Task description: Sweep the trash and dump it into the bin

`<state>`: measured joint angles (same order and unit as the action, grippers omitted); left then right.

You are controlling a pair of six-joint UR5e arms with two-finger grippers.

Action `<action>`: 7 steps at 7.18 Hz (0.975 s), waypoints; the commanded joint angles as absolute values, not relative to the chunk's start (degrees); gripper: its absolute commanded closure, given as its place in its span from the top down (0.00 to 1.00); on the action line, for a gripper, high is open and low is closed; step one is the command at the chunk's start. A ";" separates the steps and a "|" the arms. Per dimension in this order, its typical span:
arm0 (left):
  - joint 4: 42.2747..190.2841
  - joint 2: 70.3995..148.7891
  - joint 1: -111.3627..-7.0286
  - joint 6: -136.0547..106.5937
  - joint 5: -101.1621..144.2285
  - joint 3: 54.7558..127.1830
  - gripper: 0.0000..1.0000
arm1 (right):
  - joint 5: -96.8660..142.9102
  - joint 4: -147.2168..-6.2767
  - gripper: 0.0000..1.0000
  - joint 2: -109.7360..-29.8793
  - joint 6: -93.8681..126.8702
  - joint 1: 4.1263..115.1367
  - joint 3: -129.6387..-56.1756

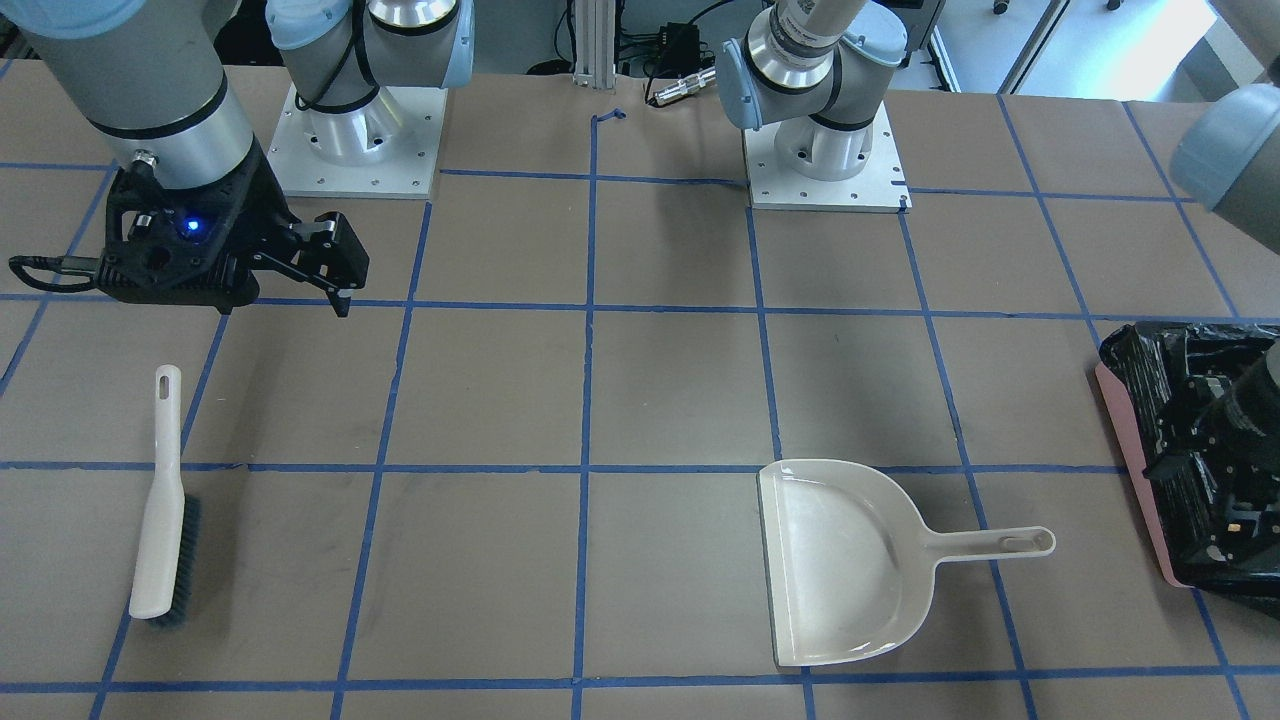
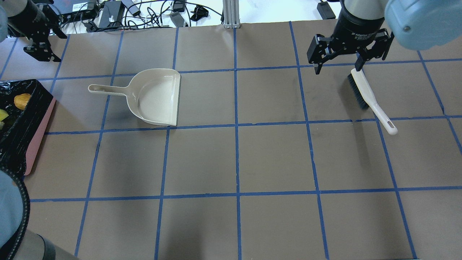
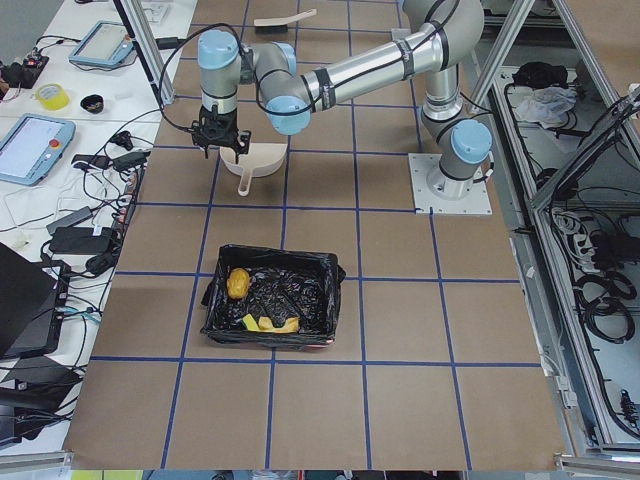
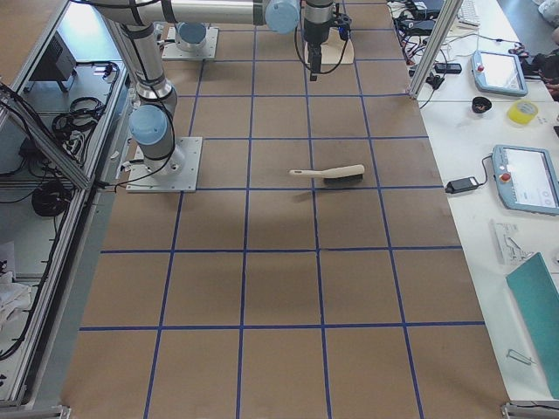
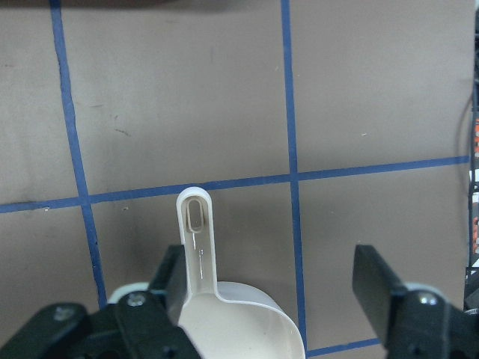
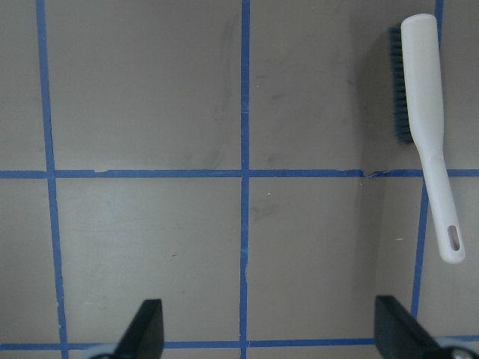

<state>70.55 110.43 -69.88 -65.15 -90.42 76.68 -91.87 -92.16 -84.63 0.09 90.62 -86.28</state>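
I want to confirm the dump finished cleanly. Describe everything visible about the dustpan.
The dustpan is beige, glossy plastic: a D-shaped scoop with a raised rim, a straight open lip and a slim handle ending in a hanging slot. It lies flat and empty on the table, handle pointing toward the bin but apart from it. Only the table touches it; the open left gripper hovers above the handle.

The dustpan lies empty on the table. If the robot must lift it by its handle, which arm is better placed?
Left. The left hand, open, hangs close to the dustpan handle, as its wrist view shows. The right hand, also open, is near the brush, far from it.
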 commanded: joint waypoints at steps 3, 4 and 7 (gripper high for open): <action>70.75 103.20 -75.58 -42.51 -90.17 83.21 1.00 | -92.02 -91.05 1.00 -84.64 -0.09 90.53 -86.40; 71.62 100.92 -76.54 -35.58 -90.09 85.06 1.00 | -92.02 -90.97 1.00 -84.73 -0.09 90.53 -86.57; 86.40 94.42 -82.43 -12.20 -90.70 86.93 1.00 | -92.02 -90.62 1.00 -84.82 0.09 90.44 -86.84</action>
